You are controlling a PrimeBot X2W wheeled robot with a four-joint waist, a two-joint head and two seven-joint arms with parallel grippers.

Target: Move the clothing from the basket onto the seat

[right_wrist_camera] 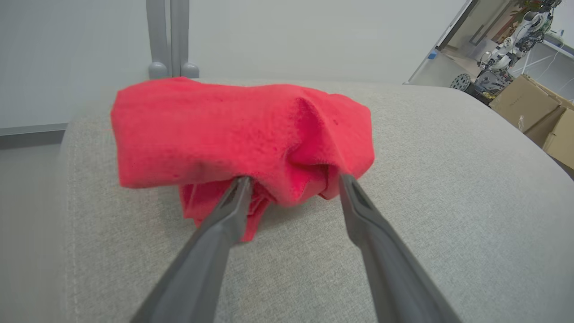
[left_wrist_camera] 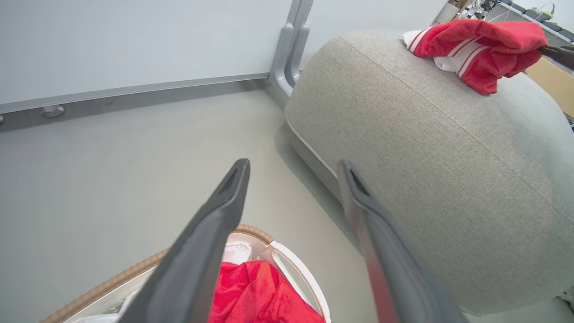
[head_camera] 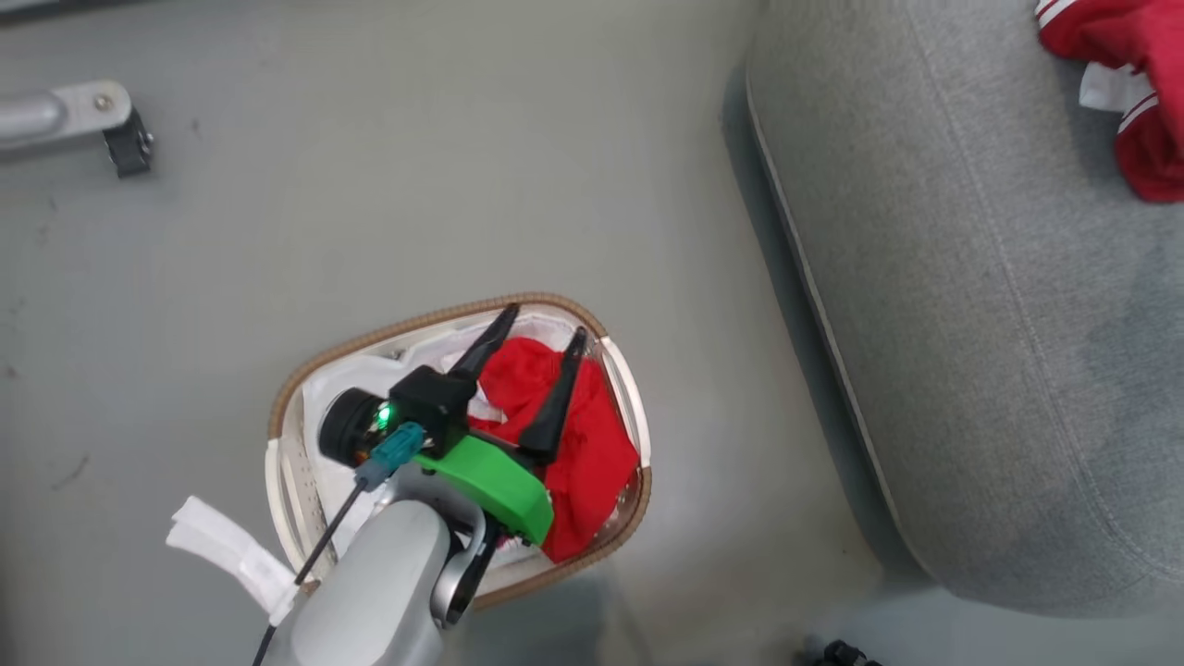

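The basket (head_camera: 277, 407) stands on the floor with red clothing (head_camera: 592, 453) inside on its white liner. My left gripper (head_camera: 545, 322) hovers over it, open, with its fingers straddling the red fabric. In the left wrist view the left gripper (left_wrist_camera: 293, 165) is open above the basket (left_wrist_camera: 112, 280) and the clothing (left_wrist_camera: 255, 291). The grey seat (head_camera: 971, 324) lies to the right, with another red garment (head_camera: 1138, 83) on top. My right gripper (right_wrist_camera: 294, 180) is open, its fingertips (right_wrist_camera: 244, 184) at the near edge of that garment (right_wrist_camera: 224, 130), which rests on the seat (right_wrist_camera: 448, 202).
A metal leg with a black caster (head_camera: 120, 139) sits on the floor at the far left. A white cloth strip (head_camera: 231, 546) hangs outside the basket. A wall with a grey post (left_wrist_camera: 291, 45) stands behind the seat. Cardboard boxes (right_wrist_camera: 538, 116) lie beyond it.
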